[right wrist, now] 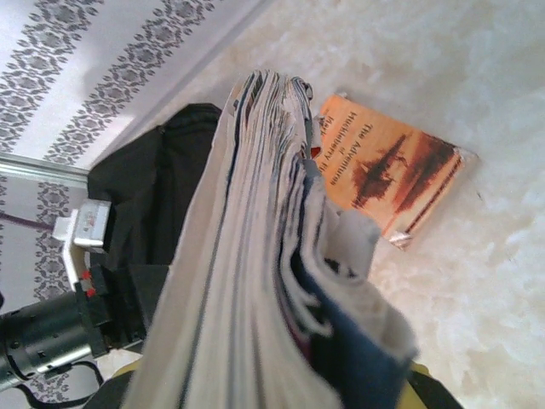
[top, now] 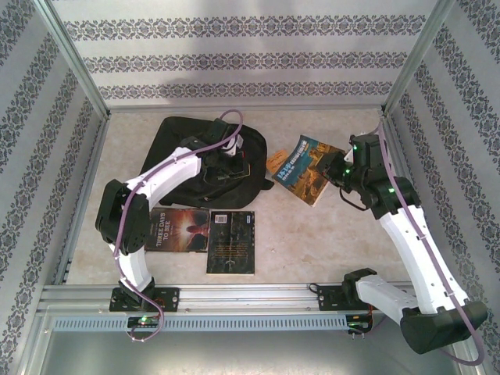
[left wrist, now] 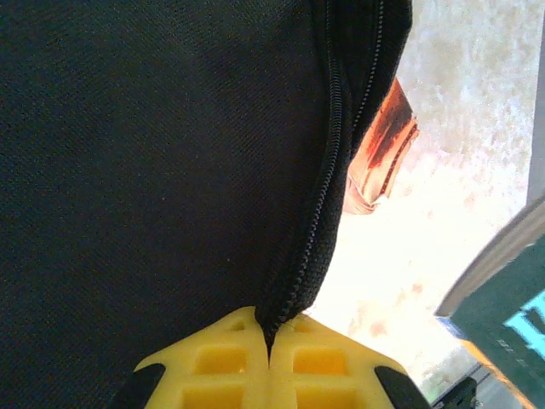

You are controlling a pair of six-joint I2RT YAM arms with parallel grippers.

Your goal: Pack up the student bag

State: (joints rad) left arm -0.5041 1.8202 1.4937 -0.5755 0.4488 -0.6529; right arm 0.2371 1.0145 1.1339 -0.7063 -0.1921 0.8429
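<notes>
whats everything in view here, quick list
student bag: 1, black, far middle of table
blue-covered book: 1, blue, in right jaws
orange book: 1, orange, flat on table right of bag
brown book: 1, dark brown, flat near left arm's base
black book: 1, black, beside brown book
table: 1, pale beige
left arm: 1, white and black, jaws shut on bag's zip edge
right arm: 1, white and black, jaws shut on blue-covered book
</notes>
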